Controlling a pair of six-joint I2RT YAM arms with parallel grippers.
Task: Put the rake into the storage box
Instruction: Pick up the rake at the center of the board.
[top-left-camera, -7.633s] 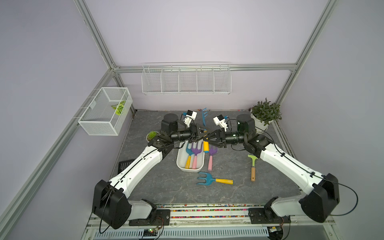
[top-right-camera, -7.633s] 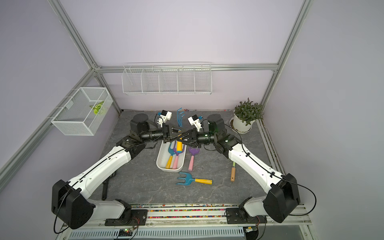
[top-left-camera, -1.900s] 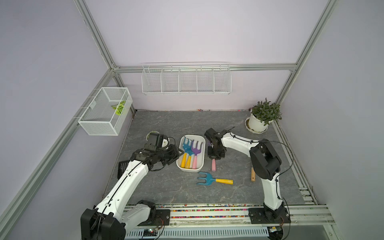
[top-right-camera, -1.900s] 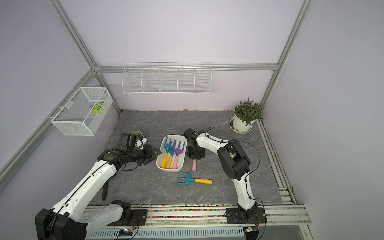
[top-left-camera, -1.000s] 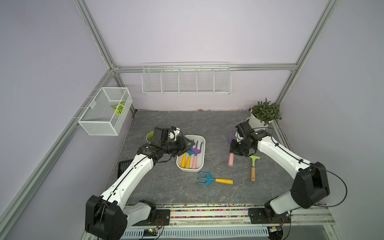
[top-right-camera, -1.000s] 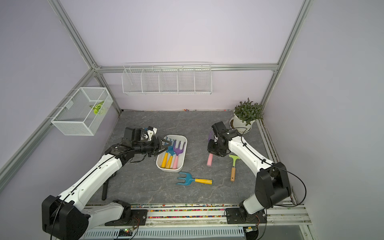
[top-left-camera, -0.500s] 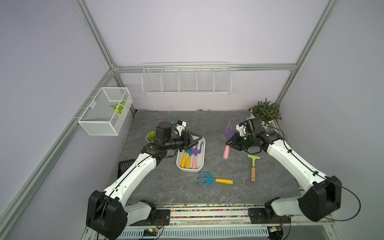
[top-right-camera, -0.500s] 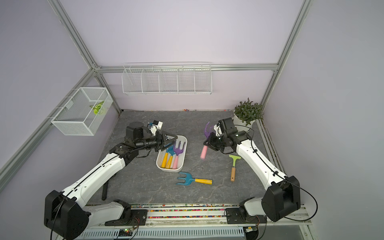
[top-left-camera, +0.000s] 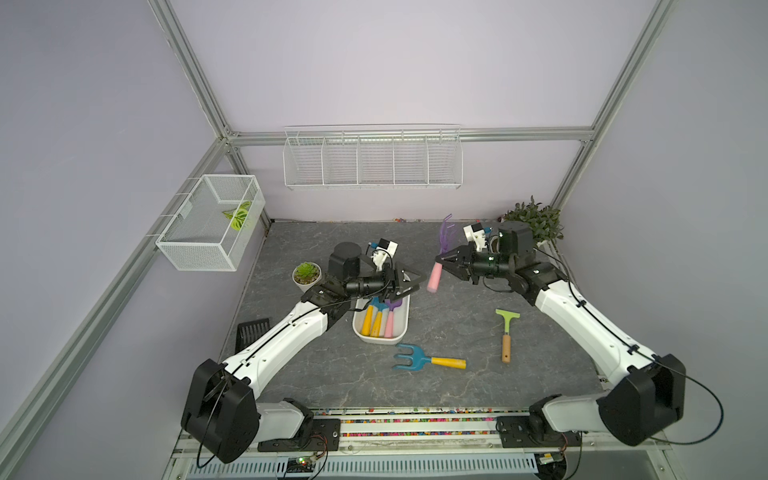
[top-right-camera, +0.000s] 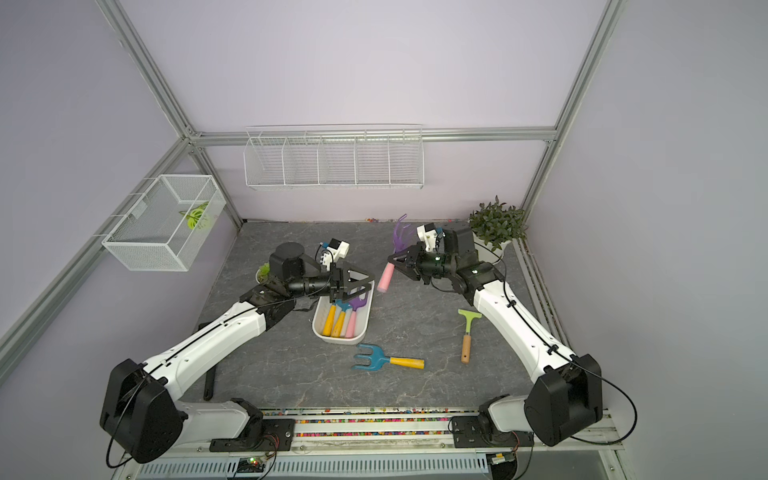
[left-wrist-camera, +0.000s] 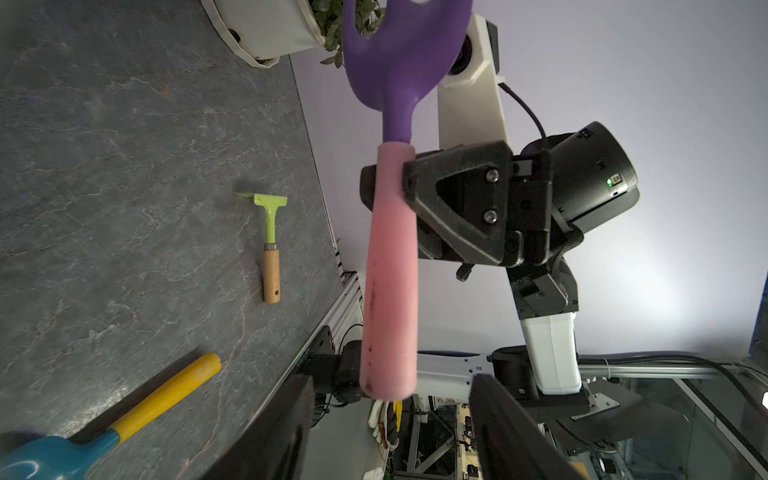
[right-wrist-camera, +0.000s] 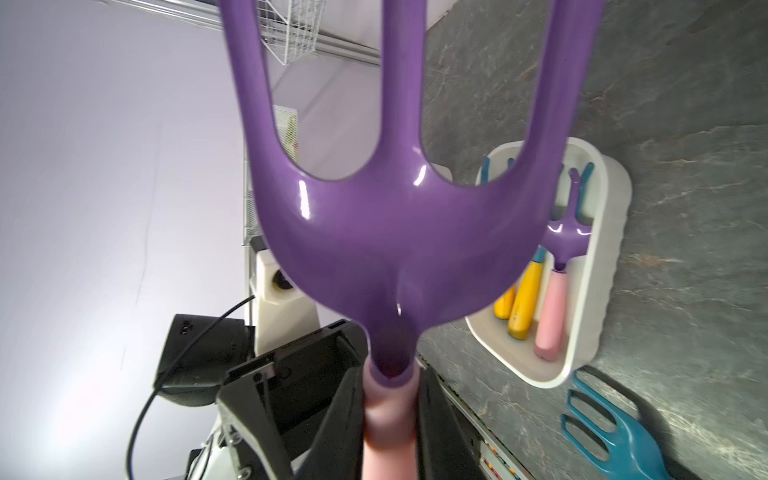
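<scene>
My right end effector (top-left-camera: 441, 260) is clamped on the rake (top-left-camera: 433, 280) at the top of its pink handle. The tines point up and the rake is in the air, right of centre in both top views. My left end effector (top-left-camera: 409, 285) has its jaws apart above the far end of the storage box (top-left-camera: 380, 340), near the handle's free end but not touching it.

Hazards, as I judge them:
- The grip is near the neck, so the long free handle may pivot in the jaws.
- The two end effectors are close, so a misaligned transfer could knock the rake loose.
- The box already holds three tools (top-left-camera: 376, 320), so the rake may ride up on them and overhang the rim.

The bench (top-left-camera: 461, 320) is grey, stone-patterned and flat. Lilac walls (top-left-camera: 374, 62) and an aluminium frame (top-left-camera: 189, 70) enclose it, and a wire rack (top-left-camera: 372, 160) hangs on the rear wall.
</scene>
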